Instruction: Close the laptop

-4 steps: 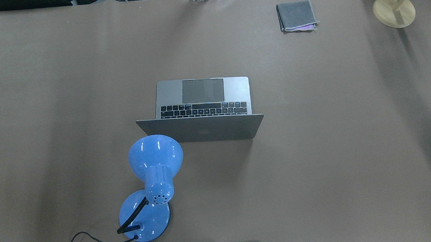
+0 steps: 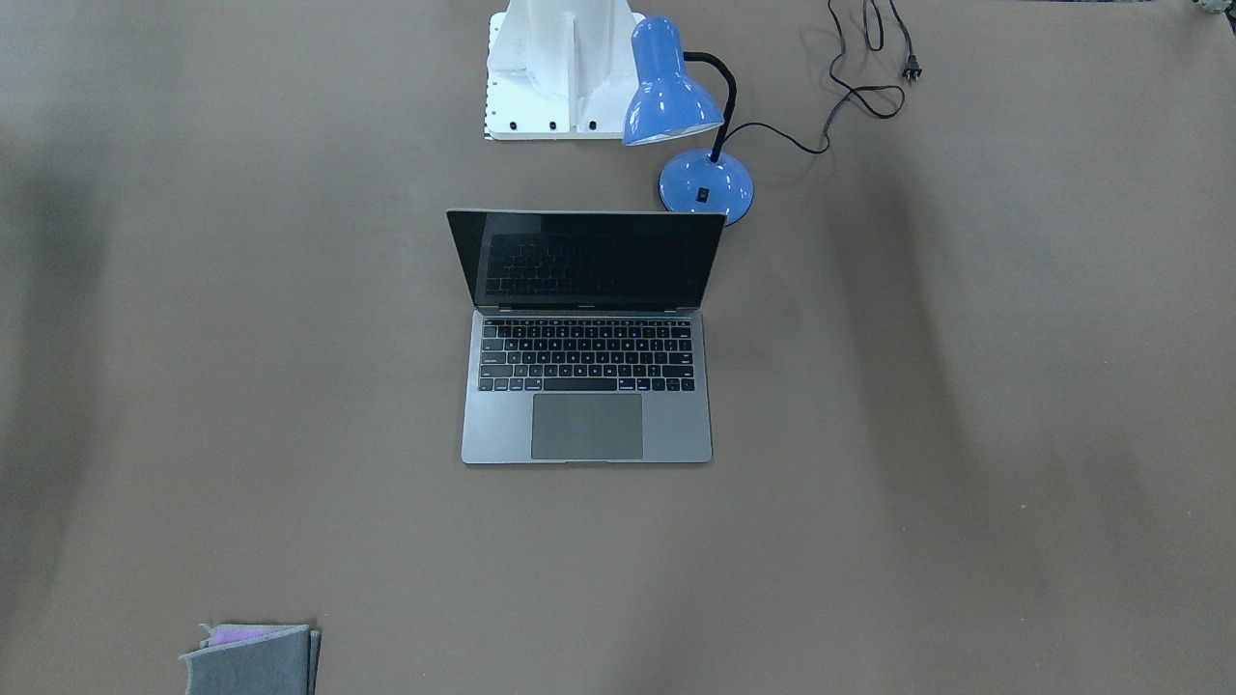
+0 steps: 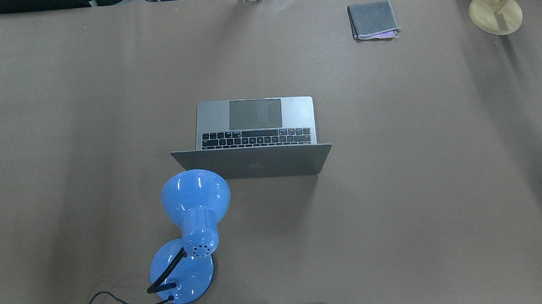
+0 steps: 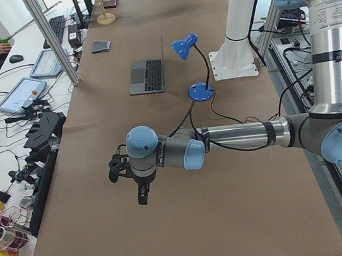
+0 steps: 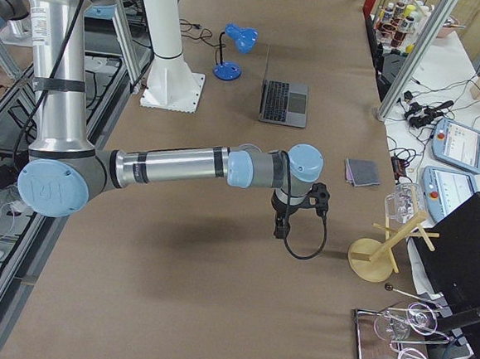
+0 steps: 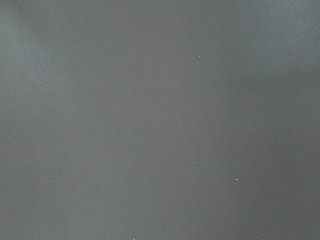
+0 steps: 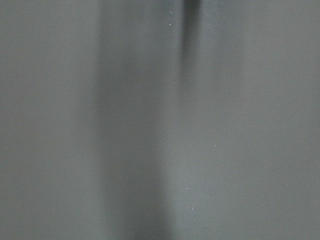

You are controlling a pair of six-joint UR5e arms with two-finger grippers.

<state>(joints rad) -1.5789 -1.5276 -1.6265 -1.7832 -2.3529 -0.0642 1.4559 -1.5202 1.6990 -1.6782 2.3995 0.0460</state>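
We see the laptop [image 3: 255,119] open near the middle of the brown surface [image 3: 423,183], its base flat and its trackpad edge turned away from the robot. The lid stands raised, a little past upright, at the edge nearer the robot's white base [image 2: 555,68], and the glossy black screen is dark and faces the operators' side. A blue desk lamp [image 3: 195,196] stands just beside the lid's corner on the robot's left; we cannot tell whether they touch. Its black cord [image 2: 859,92] trails off across the surface, with the plug lying loose. A folded grey cloth [image 3: 373,19] lies well apart from the laptop, near the far edge on the robot's right, and a wooden stand [image 3: 495,13] sits at that far corner. Neither arm is near the laptop. The left fingers [image 4: 142,194] hang above bare surface out towards the robot's left end, and the right fingers [image 5: 280,224] hang above bare surface towards the right end, near the cloth. Both appear only in the side views, so we cannot tell how far apart either pair is, but each has hold of nothing. Both wrist cameras show only plain surface.
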